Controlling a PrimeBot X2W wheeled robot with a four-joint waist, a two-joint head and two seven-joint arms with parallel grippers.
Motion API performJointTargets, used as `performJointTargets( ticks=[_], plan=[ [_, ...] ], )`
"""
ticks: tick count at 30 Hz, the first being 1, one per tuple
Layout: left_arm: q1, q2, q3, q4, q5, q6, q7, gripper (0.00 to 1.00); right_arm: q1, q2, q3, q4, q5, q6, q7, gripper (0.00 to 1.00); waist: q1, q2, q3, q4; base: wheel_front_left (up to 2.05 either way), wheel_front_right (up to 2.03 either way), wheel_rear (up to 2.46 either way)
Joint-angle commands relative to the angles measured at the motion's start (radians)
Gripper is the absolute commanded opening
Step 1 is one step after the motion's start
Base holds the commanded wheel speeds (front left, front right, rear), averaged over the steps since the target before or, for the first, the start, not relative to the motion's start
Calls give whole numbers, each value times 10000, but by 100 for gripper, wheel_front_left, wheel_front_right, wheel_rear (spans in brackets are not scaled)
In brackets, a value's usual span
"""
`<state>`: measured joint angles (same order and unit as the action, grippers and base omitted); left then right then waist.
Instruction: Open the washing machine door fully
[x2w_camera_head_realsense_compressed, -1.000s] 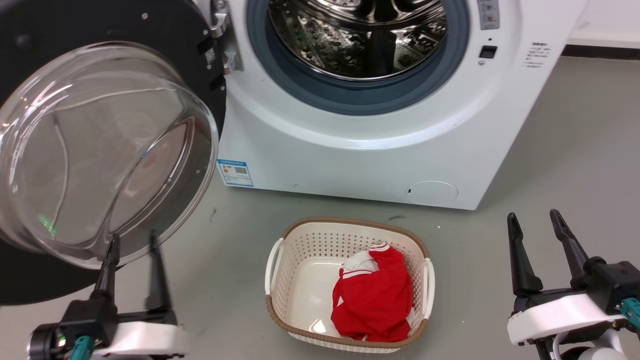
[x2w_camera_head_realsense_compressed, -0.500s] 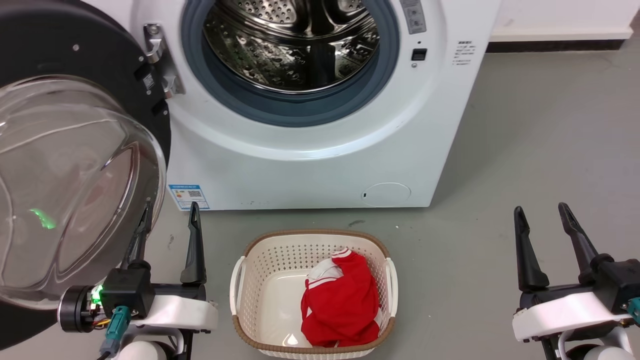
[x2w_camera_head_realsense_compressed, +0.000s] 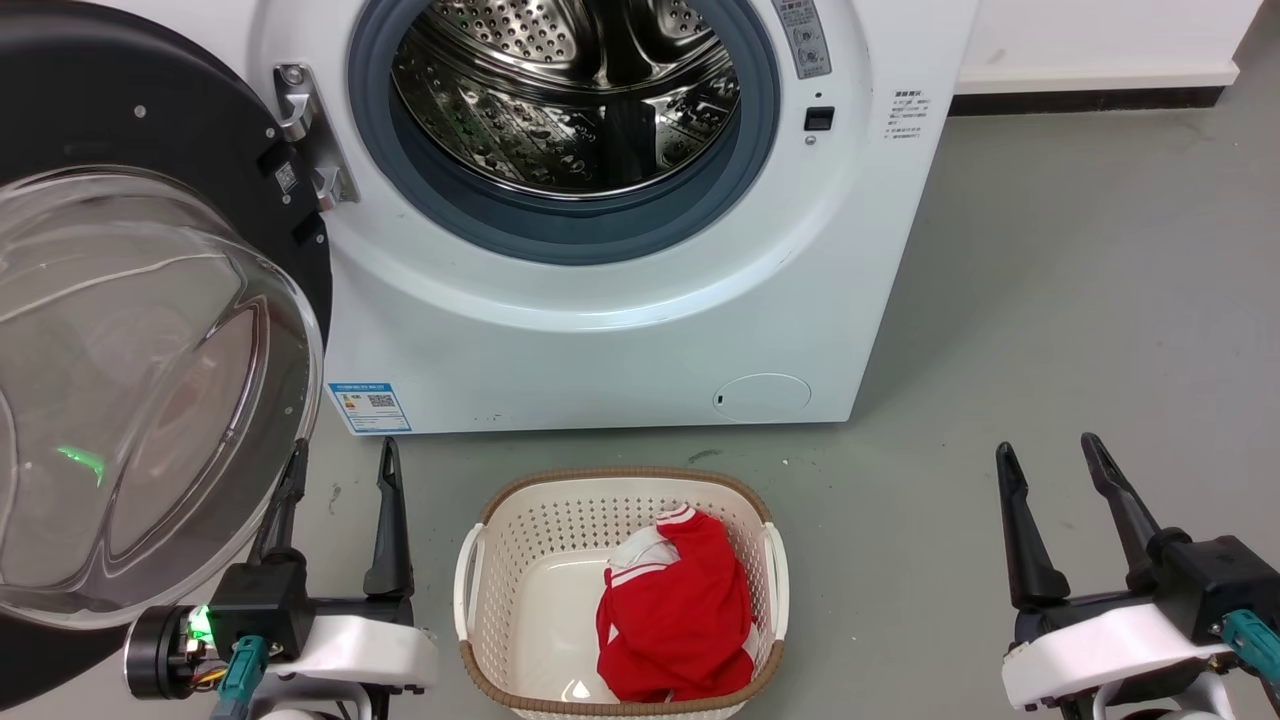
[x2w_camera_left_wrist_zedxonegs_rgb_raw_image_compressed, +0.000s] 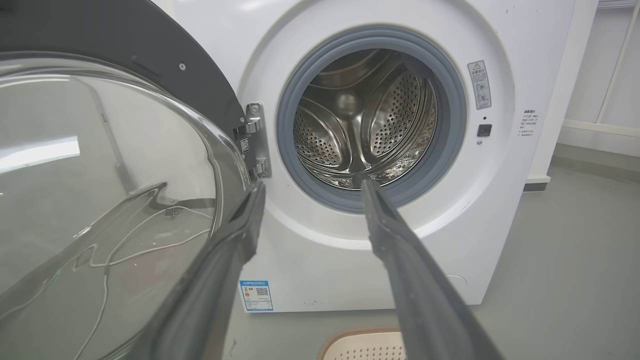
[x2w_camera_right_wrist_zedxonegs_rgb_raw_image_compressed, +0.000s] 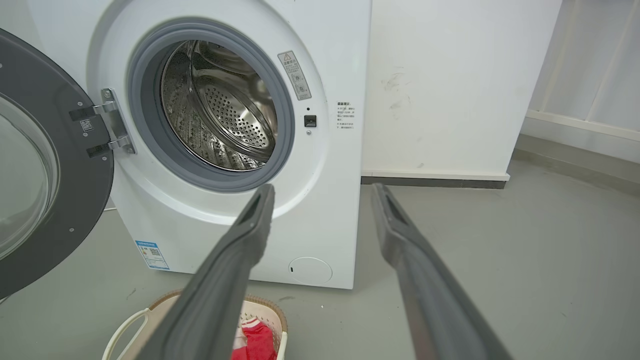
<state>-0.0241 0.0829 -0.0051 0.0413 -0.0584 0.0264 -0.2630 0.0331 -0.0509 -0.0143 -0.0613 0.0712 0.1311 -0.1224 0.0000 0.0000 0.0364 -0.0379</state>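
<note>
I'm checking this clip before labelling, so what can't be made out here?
Washing machine door: its left side is cut off by the head view's edge.
Left gripper: whether a finger touches the door's glass is unclear, head view.
Blue label: print too small.
Basket: floor partly hidden by the red garment.

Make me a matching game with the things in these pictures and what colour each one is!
Things:
1. washing machine door
2. basket
3. cloth
4. drum

Colours:
A. red with white stripes
B. shiny silver with lots of little holes
C. black with a clear glass bowl in the middle
D. cream with a brown rim

Right pairs: 1-C, 2-D, 3-A, 4-B
</note>
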Motion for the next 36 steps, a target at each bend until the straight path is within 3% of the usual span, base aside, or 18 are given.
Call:
performJointTargets(
  ticks=[1, 19, 20, 23, 36],
  plan=[
    [90, -35, 7, 17, -41, 7, -25, 100, 9, 14, 19, 41, 27, -7, -19, 100, 0, 0, -30, 35, 0, 0, 0],
    [-8, -112, 41, 163, -170, -64, -25, 100, 11, 15, 25, 173, 129, -7, -15, 100, 0, 0, -84, 98, 0, 0, 0],
    [12, -73, 40, 171, -163, -58, 1, 0, -3, 0, 17, 179, 98, 0, -2, 0, 0, 0, -84, 98, 0, 0, 0],
    [-13, -83, 110, 437, -355, -83, 96, 0, 109, 2, 58, 337, 284, 0, -21, 0, 0, 0, -85, 101, 0, 0, 0],
    [-172, -123, 305, 706, -3040, -344, 760, 0, -197, -163, 49, 813, 3164, -1, 261, 0, 0, 0, -111, 131, 0, 0, 0]
  ],
)
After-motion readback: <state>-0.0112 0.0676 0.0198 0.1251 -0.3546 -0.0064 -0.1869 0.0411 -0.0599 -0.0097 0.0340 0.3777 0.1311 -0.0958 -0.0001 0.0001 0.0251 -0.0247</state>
